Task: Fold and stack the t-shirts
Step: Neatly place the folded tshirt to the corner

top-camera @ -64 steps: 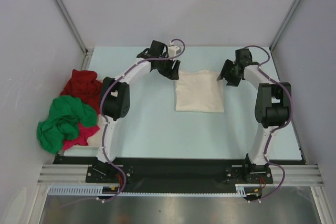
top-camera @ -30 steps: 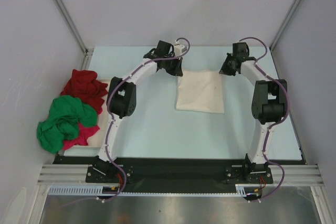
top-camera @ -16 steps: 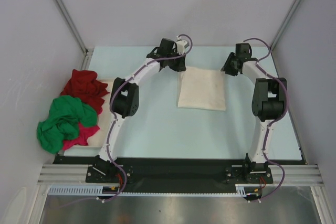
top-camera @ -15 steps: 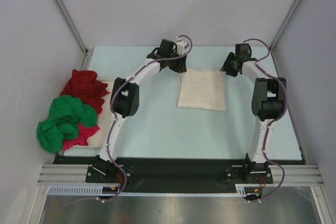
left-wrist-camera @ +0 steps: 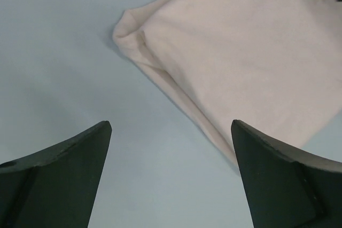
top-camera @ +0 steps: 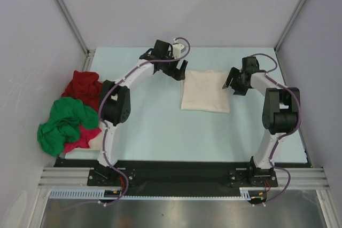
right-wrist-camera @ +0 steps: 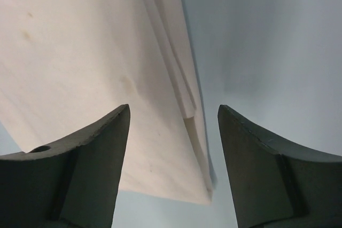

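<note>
Folding of the cream-white t-shirt (top-camera: 204, 91) is looking done — your left end effector (top-camera: 179, 75) and right end effector (top-camera: 228, 85) are hovering open; you are needing a reach to the heaped shirts (top-camera: 67, 123).

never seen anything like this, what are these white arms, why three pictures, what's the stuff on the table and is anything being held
These are two robot arms bolted at the near edge of a table. Each ends in a two-finger gripper.

The wide picture looks down from above. The other two come from a small camera on each wrist, so the dark shapes at the bottom of those are that arm's own gripper.

A cream shirt, folded into a rectangle, lies in the middle. The left gripper is by its far left corner and the right gripper by its right edge. Both are open and hold nothing.

At the table's left edge sits a crumpled pile: a red shirt, a green shirt and a pink shirt, not yet folded.
</note>
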You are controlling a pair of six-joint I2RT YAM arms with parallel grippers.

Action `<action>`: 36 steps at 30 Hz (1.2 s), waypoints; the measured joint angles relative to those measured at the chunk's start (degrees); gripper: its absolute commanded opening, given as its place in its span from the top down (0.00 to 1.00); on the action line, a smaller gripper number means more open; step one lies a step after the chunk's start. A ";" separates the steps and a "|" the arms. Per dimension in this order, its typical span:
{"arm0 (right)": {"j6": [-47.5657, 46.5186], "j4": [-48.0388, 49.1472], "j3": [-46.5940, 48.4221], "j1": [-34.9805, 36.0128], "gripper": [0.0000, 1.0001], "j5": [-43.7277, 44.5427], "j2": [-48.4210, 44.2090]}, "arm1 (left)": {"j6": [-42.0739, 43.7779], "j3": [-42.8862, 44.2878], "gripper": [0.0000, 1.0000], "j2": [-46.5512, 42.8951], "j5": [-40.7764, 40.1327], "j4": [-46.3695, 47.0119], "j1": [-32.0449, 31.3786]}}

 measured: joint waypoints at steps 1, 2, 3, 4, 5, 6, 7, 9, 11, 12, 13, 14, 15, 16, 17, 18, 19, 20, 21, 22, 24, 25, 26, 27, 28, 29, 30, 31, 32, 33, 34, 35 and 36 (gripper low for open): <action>-0.02 0.00 -0.79 0.00 0.31 -0.59 -0.11 | 0.90 -1.75 0.00 -2.73 0.09 -0.48 0.02; -0.07 0.04 -1.55 -0.02 0.32 -1.16 -0.04 | 1.64 -3.48 0.00 -5.29 0.24 -0.79 0.09; -0.09 0.00 -2.16 -0.09 0.35 -1.88 0.13 | 2.45 -5.42 0.00 -8.11 0.50 -0.83 0.17; -0.13 -0.04 -2.54 -0.09 0.37 -2.60 0.35 | 3.04 -7.30 0.00 -10.80 0.83 -0.92 0.31; -0.11 0.00 -2.54 -0.09 0.38 -3.34 0.76 | 3.67 -9.51 0.00 -13.40 1.22 -0.33 0.39; -0.09 0.42 -2.47 -0.09 0.43 -3.78 1.07 | 4.15 -11.82 0.00 -15.96 1.62 -0.28 0.50; -0.13 0.50 -2.12 -0.15 0.48 -4.26 1.75 | 4.55 -13.97 0.00 -18.27 1.81 -0.24 0.57; -0.04 0.83 -0.79 -0.26 0.68 -5.55 3.45 | 5.40 -17.90 0.00 -22.29 2.14 0.09 0.81; -0.02 0.90 1.11 -0.39 0.78 -6.62 5.22 | 6.21 -20.96 0.00 -24.96 2.62 0.00 1.14; -0.07 0.94 2.08 -0.59 0.90 -7.23 6.27 | 6.45 -22.01 0.00 -25.73 2.82 -0.04 1.27; -0.09 0.87 2.64 -0.74 0.95 -7.89 6.80 | 6.91 -23.21 0.00 -26.47 3.06 -0.13 1.46; -0.04 0.79 3.32 -1.11 1.00 -8.61 7.37 | 7.34 -24.35 0.00 -27.10 3.10 -0.39 1.68; -0.13 0.81 3.85 -1.55 1.00 -9.16 7.72 | 7.76 -25.59 0.00 -27.80 3.08 -0.61 1.90; -0.20 0.81 4.31 -1.92 1.00 -9.46 8.00 | 8.20 -26.71 0.00 -28.48 3.06 -1.09 2.16; -0.24 0.44 5.35 -2.56 1.00 -9.84 8.52 | 8.61 -27.76 0.00 -29.18 3.06 -1.46 2.51; -0.35 0.15 6.43 -3.06 1.00 -9.99 9.14 | 8.85 -28.55 0.00 -29.77 3.06 -1.77 2.82; -0.44 -0.04 7.87 -3.76 1.00 -10.21 9.90 | 9.22 -29.29 0.00 -30.42 3.06 -2.19 3.21; -0.66 -0.20 9.44 -4.52 1.00 -10.38 10.71 | 9.55 -29.88 0.00 -31.04 3.04 -2.38 3.72; -0.92 -0.50 11.26 -5.33 1.00 -10.56 11.69 | 9.84 -30.29 0.00 -31.65 3.06 -2.62 4.22; -1.31 -1.22 13.60 -6.25 1.00 -10.75 13.00 | 10.12 -30.62 0.00 -32.26 3.04 -2.73 4.76; -1.84 -2.08 18.25 -7.98 1.00 -10.82 15.82 | 10.43 -30.75 0.00 -33.29 2.99 -3.06 5.88; -2.21 -3.02 21.44 -8.98 1.00 -10.78 17.68 | 10.47 -30.75 0.00 -33.68 2.99 -3.04 6.32; -2.73 -3.61 24.92 -10.05 1.00 -10.73 19.93 | 10.71 -30.75 0.00 -34.12 2.97 -3.04 6.88; -2.99 -4.44 28.41 -11.02 1.00 -10.60 21.97 | 10.86 -30.75 0.00 -34.47 2.95 -3.13 7.43; -3.21 -5.05 31.19 -11.85 1.00 -10.40 23.69 | 10.93 -30.75 0.01 -34.73 2.89 -3.21 7.87; -3.41 -5.68 34.49 -12.81 1.00 -10.12 25.68 | 11.28 -30.75 0.00 -34.91 2.75 -3.43 8.31; -3.61 -6.16 37.38 -13.77 1.00 -9.79 27.54 | 11.37 -30.75 0.00 -34.99 2.58 -3.80 8.61; -3.72 -7.04 40.61 -14.80 1.00 -9.49 29.42 | 11.54 -30.75 0.00 -35.04 2.38 -4.13 8.90; -3.67 -7.56 42.95 -15.56 1.00 -9.25 30.82 | 11.76 -30.75 0.00 -35.04 2.23 -4.42 9.05; -3.52 -7.82 45.70 -16.52 1.00 -9.01 32.63 | 11.87 -30.75 0.00 -35.04 1.86 -4.79 9.22; -3.21 -7.91 47.69 -17.40 1.00 -8.68 33.92 | 12.15 -30.75 0.00 -35.04 1.49 -5.27 9.38; -2.80 -8.15 49.13 -18.08 1.00 -8.26 34.84 | 12.41 -30.73 0.00 -35.04 1.27 -5.64 9.46; -2.43 -8.22 50.45 -18.78 1.00 -7.80 35.76 | 12.81 -30.73 0.00 -35.04 0.96 -6.03 9.51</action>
